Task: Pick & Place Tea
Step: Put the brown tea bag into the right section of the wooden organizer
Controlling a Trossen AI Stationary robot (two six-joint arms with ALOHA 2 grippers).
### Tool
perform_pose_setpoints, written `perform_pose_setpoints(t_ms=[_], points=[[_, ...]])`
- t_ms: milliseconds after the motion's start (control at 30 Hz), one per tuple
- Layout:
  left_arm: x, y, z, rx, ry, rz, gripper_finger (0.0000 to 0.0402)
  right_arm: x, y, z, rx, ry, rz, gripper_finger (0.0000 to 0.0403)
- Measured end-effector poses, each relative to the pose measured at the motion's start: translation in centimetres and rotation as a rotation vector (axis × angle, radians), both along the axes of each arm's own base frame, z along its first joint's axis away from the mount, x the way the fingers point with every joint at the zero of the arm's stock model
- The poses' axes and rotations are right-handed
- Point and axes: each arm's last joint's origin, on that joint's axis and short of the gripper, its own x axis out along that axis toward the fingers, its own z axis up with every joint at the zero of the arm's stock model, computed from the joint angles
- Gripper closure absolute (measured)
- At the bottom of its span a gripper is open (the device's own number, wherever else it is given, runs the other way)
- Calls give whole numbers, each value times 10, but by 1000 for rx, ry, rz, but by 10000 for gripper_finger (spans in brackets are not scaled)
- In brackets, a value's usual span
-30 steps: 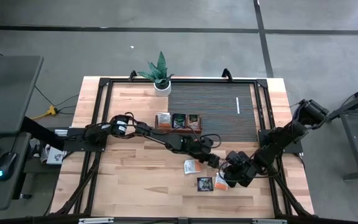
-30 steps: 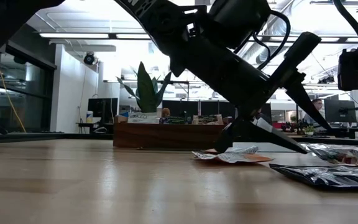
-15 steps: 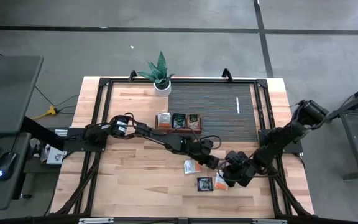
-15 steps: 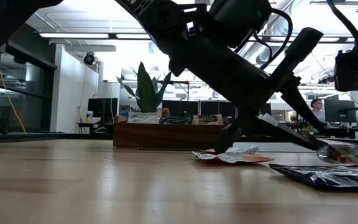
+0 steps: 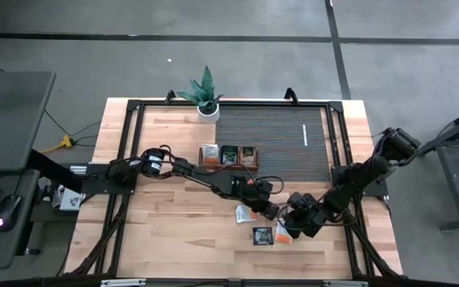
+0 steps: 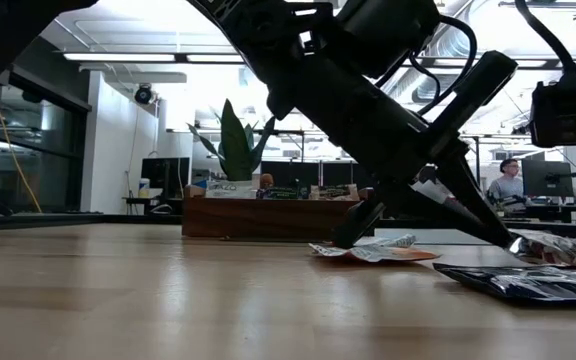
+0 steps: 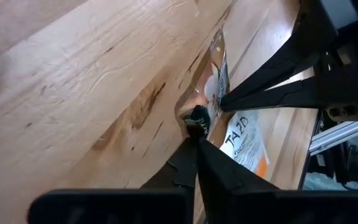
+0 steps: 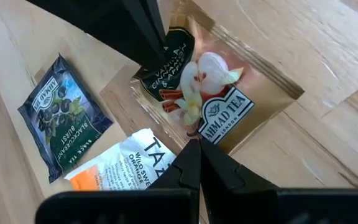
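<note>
Table (image 5: 166, 231): sachets (image 5: 262, 235) mid-board, clustered.

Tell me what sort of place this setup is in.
Probably an open office or lab: the low view shows ceiling strip lights, a row of monitors and a person at a desk beyond the wooden table.

I see even overhead light on the pale wooden table (image 5: 174, 231). From table height, bright ceiling strip lights (image 6: 128, 57) backlight dark arms into silhouettes; near tabletop blurs.
</note>
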Motion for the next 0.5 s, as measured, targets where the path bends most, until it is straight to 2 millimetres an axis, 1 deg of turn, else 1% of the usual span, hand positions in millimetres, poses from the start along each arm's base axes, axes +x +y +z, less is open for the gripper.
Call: perform_pose_setpoints(t_ms=[133, 233, 500], points=[[0, 0, 0, 9, -2, -15, 399, 0, 1, 1, 23, 2, 11, 402], [0, 2, 0, 27, -4, -29, 400, -2, 1, 7, 48, 7, 54, 402], [1, 6, 0, 36, -15, -75, 401, -8, -4, 35, 64, -74, 126, 402]])
